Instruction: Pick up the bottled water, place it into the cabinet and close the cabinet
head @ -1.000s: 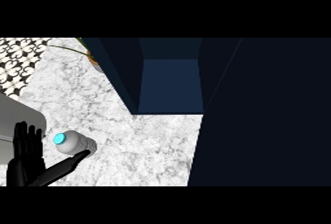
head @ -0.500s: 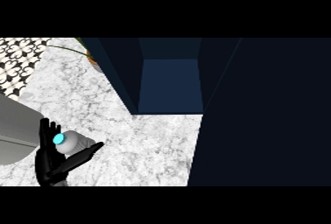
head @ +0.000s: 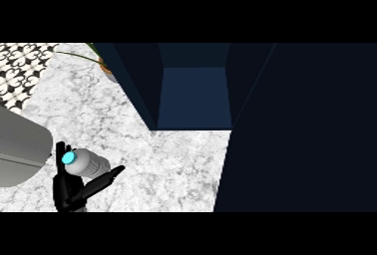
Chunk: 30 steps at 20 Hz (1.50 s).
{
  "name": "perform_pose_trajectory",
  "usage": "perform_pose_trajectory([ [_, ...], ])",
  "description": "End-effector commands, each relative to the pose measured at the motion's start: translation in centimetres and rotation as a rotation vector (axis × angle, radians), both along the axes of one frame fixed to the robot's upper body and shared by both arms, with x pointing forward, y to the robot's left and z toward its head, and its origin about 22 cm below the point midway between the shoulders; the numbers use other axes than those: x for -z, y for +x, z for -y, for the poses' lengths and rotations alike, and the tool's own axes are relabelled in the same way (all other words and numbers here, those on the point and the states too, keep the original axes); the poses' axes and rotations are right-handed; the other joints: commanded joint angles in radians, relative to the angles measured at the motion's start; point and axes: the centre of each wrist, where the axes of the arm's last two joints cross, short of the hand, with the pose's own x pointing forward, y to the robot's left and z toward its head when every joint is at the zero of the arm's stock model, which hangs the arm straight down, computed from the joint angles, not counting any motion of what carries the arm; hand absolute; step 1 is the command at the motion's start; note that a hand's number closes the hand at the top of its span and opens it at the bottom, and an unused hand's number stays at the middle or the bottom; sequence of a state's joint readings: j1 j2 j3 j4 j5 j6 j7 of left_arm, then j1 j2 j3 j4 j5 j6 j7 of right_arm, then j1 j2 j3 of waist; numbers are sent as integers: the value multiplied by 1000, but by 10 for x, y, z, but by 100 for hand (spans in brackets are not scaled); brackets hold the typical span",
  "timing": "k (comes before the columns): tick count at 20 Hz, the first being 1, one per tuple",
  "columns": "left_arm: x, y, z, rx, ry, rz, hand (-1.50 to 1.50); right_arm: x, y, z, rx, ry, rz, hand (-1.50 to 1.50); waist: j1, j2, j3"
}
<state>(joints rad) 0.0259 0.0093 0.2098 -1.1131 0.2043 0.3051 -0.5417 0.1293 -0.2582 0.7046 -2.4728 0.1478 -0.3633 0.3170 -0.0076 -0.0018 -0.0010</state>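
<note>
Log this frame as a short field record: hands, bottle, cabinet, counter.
left hand: lower left of the head view, fingers and thumb either side of the bottle, not clearly closed round it
right hand: not in view
bottled water: standing upright on the counter, cyan cap on top
cabinet: open, dark blue inside, nothing visible in it
counter: white marble

Counter (head: pixel 169 164): white-grey marble. Cabinet (head: pixel 191 94): dark navy, bluer interior. Bottled water (head: pixel 87 164): pale grey, cyan cap. Hand (head: pixel 74 191): black. Wall tiles (head: pixel 22 64), 10 o'clock: black-and-white floral pattern.
</note>
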Motion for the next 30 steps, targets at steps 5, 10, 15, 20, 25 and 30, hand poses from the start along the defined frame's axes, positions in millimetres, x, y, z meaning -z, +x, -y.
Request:
perform_pose_trajectory([
  [5, 21, -2, 1, -26, -2, -8, -150, -14, -18, -3, 30, 7, 67, -150, 0, 0, 0],
  [10, 27, -8, -8, 5, -25, 38, -150, -25, -29, 9, 22, -7, 47, -150, -1, -1, 0],
  [15, 30, -20, -17, 14, -74, 80, -150, -17, -24, 3, 28, 18, 52, -150, 3, -2, 1],
  [20, 38, -2, 7, 6, -124, 126, 150, -7, -20, 0, 38, 6, 54, -150, -1, -1, 1],
  [25, 37, 11, -21, 0, -142, 166, 150, -13, -9, 10, 35, -5, 49, -150, 2, 1, 1],
  [30, 44, 3, -11, 42, -208, 232, 150, -9, -17, 11, 40, -25, 63, -150, -2, 1, 0],
])
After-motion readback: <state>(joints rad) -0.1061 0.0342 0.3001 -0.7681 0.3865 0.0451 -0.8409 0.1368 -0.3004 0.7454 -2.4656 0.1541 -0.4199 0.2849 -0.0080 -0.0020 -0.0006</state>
